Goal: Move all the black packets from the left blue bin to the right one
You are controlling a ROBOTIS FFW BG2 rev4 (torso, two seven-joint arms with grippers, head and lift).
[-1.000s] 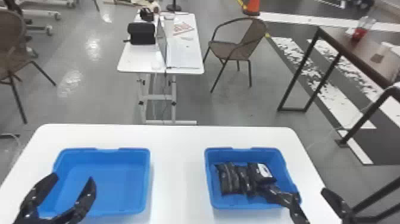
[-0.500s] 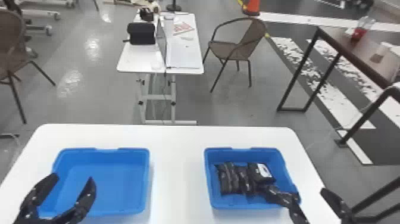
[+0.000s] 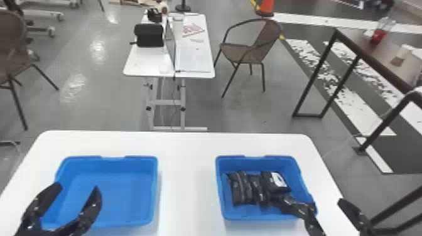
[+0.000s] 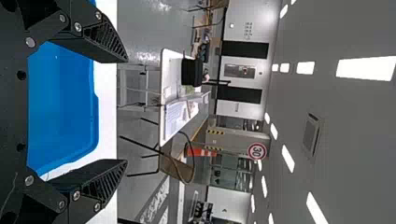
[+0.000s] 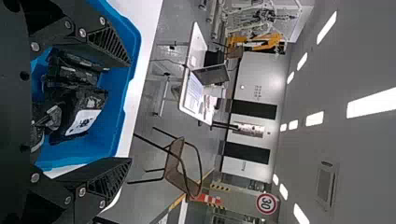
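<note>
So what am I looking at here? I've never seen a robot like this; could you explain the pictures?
You're looking over a robot's work. The head view comes from a camera on its head, looking forward and down; the other two come from cameras on its wrists and are turned on their side. The dark claws are its hands: the left gripper and the right gripper, each with two fingers. On the white table stand two blue bins. The left bin has no packets in it, while the right bin holds several black packets. Both grippers are open, and neither holds anything.
</note>
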